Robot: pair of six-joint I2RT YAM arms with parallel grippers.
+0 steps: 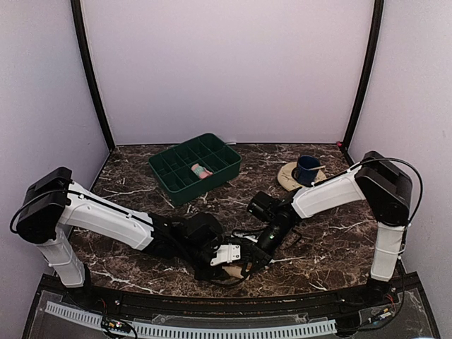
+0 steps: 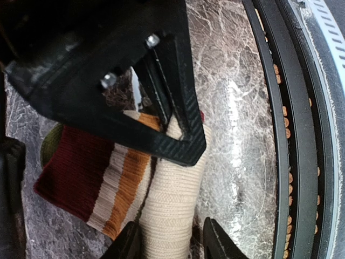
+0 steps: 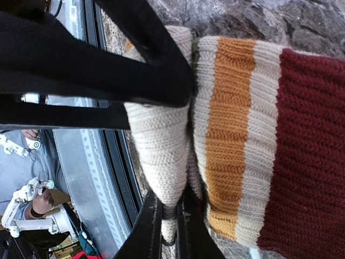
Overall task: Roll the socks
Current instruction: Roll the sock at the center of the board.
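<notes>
Beige sock (image 2: 172,205) sits at the near edge of the surface (image 1: 332,233), pinched by your right tool while your left tool (image 2: 171,243) closes on it; pull them unevenly and you risk the half-made roll springing open.

The top external camera sits high above and behind the arm bases (image 1: 67,265), facing forward and down, far enough off to take in the whole dark marbled stone worktop (image 1: 332,240). The left wrist camera looks from very near past the left gripper (image 2: 172,243) onto the cream knitted sock with orange stripes and a maroon end (image 2: 172,205) by the worktop's near rim, and the right wrist camera, nearer still, looks past the right gripper (image 3: 170,226) onto that sock from the opposite side. All three share this spot, small from overhead.
</notes>
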